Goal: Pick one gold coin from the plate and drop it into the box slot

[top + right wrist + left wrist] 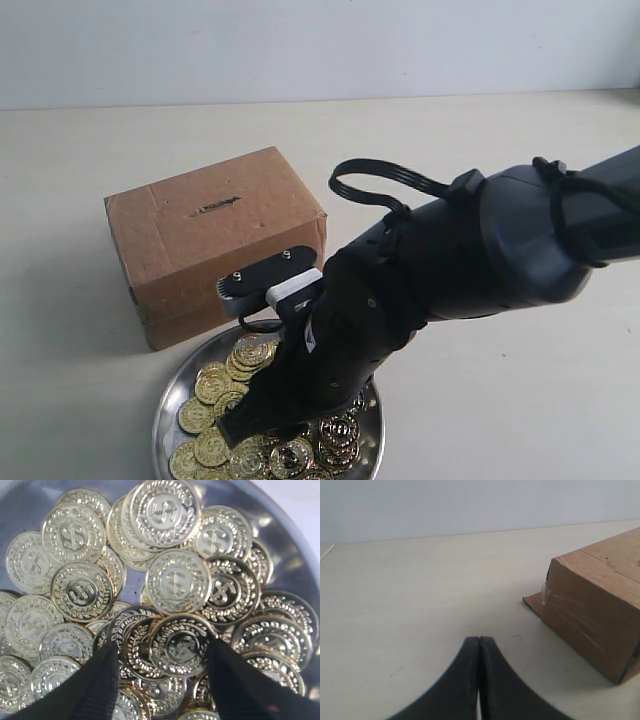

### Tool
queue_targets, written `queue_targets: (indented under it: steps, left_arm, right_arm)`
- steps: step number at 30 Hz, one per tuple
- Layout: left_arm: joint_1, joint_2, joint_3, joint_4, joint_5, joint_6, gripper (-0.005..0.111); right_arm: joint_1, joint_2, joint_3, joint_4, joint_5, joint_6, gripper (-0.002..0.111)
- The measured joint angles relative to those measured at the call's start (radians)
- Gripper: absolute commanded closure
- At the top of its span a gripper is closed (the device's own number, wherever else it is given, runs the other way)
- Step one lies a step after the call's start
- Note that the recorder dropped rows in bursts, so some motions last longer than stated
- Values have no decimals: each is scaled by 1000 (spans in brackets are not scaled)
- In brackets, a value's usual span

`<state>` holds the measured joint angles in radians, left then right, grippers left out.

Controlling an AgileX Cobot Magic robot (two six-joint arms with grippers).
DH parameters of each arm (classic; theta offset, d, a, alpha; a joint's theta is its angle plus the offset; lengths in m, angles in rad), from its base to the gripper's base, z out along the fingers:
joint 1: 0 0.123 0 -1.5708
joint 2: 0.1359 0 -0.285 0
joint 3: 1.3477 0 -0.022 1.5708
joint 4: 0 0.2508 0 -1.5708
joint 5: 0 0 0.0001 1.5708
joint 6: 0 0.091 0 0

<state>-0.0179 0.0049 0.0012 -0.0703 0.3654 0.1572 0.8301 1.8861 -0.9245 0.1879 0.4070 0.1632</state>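
A silver plate [166, 402] heaped with several gold coins [212, 384] lies in front of the brown cardboard box [215, 240]. The box slot [216, 207] is a dark slit in the box's top face. My right gripper [162, 652] is down in the plate, open, its two black fingers straddling coins in the pile; one coin [182, 645] lies between the tips, touching one of them. In the exterior view the right arm [420, 280] covers the plate's middle and back right part. My left gripper [479, 642] is shut and empty, over bare table beside the box [600, 605].
Pale table surface [500, 150] spreads around box and plate, with a white wall behind. A black cable loop [375, 180] rises from the right arm near the box's right corner.
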Motion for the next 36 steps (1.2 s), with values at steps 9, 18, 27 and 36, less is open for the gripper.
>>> queue_targets:
  steps: [9,18,27,36]
  left_arm:
    - [0,0,0,0,0,0,107]
    - [0,0,0,0,0,0,107]
    - [0,0,0,0,0,0,107]
    - [0,0,0,0,0,0,107]
  right_arm:
    - [0,8,0,0,-54,4,55]
    - [0,12,0,7,-88,4,58]
    - [0,16,0,15,-77,4,60]
    - [0,28,-8,19,-87,-2,66]
